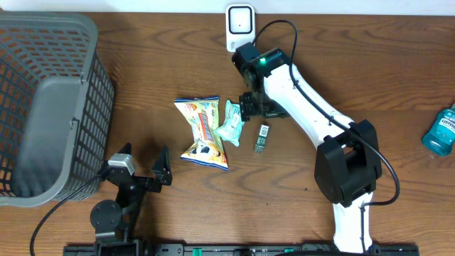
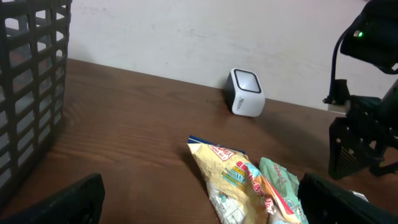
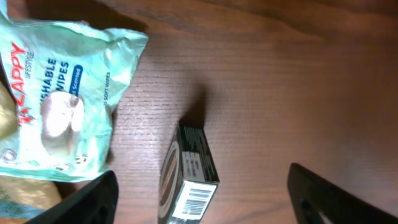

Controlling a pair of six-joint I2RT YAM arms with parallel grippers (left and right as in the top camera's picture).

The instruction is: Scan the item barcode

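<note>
Evidently, the small black box lies on the table below the fingers of the right gripper, whose jaws are spread wide and touch nothing. A barcode is seen on the box's top face. The grip is best taken across the long sides, so that this face is left uncovered. The green wipes pack just beside it should not be caught. The barcode should then be turned toward the white scanner at the far edge. The left gripper, spread and empty, waits well apart.
</note>
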